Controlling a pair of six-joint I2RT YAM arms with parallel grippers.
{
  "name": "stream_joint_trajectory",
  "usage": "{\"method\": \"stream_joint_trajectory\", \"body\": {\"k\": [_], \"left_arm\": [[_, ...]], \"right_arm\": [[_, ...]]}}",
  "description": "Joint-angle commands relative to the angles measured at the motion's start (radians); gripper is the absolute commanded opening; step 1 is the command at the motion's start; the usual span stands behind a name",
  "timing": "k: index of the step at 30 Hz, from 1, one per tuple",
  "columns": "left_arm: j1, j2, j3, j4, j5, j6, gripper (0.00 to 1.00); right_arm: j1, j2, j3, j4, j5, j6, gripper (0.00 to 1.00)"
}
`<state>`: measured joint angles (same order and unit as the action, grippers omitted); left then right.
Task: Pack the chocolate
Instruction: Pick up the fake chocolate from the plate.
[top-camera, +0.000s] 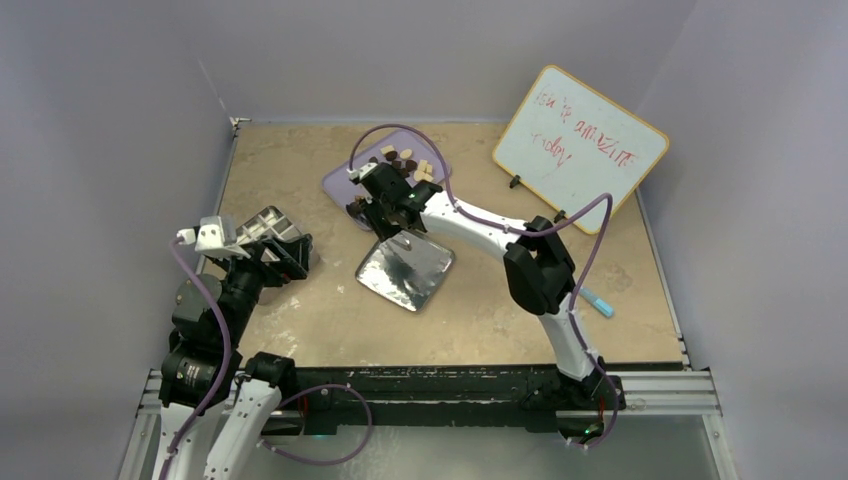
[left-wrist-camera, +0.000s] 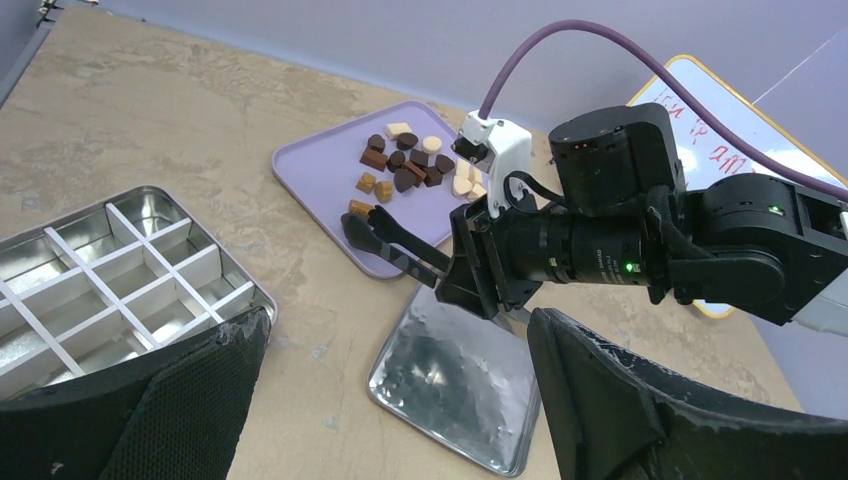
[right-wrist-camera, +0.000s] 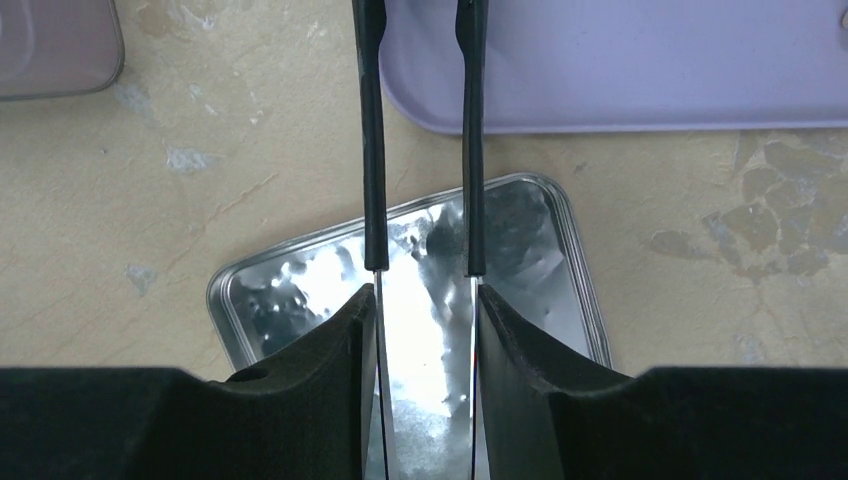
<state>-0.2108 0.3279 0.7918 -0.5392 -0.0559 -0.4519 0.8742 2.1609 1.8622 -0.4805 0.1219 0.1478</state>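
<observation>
1. Just past the tips of the tongs (right-wrist-camera: 370, 150), ahead of the right claw (right-wrist-camera: 424, 310): the chocolate (left-wrist-camera: 410, 165), tiny lumps in dark brown, caramel and cream-white, some rounded, some blocky, each far smaller than the claw.
2. Closest to those tips, a single caramel lump (left-wrist-camera: 360, 208). Farther on, the rest bunched in a loose heap, with cream ones mostly along the far and right fringe. All lying on the lilac tray (left-wrist-camera: 315, 160).
3. Left arm folded low, close to its base. Left claw (left-wrist-camera: 398, 325) spread wide and aimed across the counter (left-wrist-camera: 150, 110) toward the right claw.
4. Right arm stretched forward and to its left, elbow raised, wrist dipped low. Right claw clamped on the black tongs, whose two slim arms run straight out ahead with a narrow gap between them. Spoon-like tips at the tray's near edge; touching the caramel lump or not, cannot tell.
5. Beside and partly beneath the left claw's left finger: a metal tin (left-wrist-camera: 150, 213) split by white dividers, with only shiny metal showing in the visible compartments.
6. Directly under the right claw: a shiny silver square (left-wrist-camera: 450, 390), flat on the counter.
7. Ahead of the right claw: the tray, round-cornered and flat, carrying the heap on its far half.
8. Farthest, off to the right claw's right: a propped whiteboard (top-camera: 580, 148) with red writing.
</observation>
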Motion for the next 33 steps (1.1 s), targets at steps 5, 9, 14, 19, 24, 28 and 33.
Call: {"method": "stream_joint_trajectory", "body": {"k": [5,9,14,19,24,28,33], "left_arm": [[0.002,-0.008,0.001,0.032,0.008,0.016,1.00],[0.002,-0.011,0.001,0.030,0.006,0.016,1.00],[0.002,-0.012,0.001,0.030,0.002,0.016,1.00],[0.002,-0.013,0.001,0.028,0.002,0.016,1.00],[0.002,-0.016,0.001,0.027,-0.001,0.015,1.00],[0.002,-0.016,0.001,0.025,-0.001,0.015,1.00],[0.002,-0.018,0.001,0.025,-0.002,0.015,1.00]], "right_arm": [[-0.014,0.049,0.106,-0.005,0.036,-0.019,0.39],[-0.015,0.073,0.129,-0.013,0.041,-0.023,0.39],[-0.015,0.094,0.153,-0.028,0.052,-0.029,0.39],[-0.015,0.104,0.168,-0.031,0.054,-0.033,0.40],[-0.015,0.124,0.186,-0.030,0.060,-0.042,0.39],[-0.015,0.143,0.204,-0.030,0.064,-0.050,0.39],[-0.015,0.162,0.227,-0.042,0.068,-0.056,0.36]]}}
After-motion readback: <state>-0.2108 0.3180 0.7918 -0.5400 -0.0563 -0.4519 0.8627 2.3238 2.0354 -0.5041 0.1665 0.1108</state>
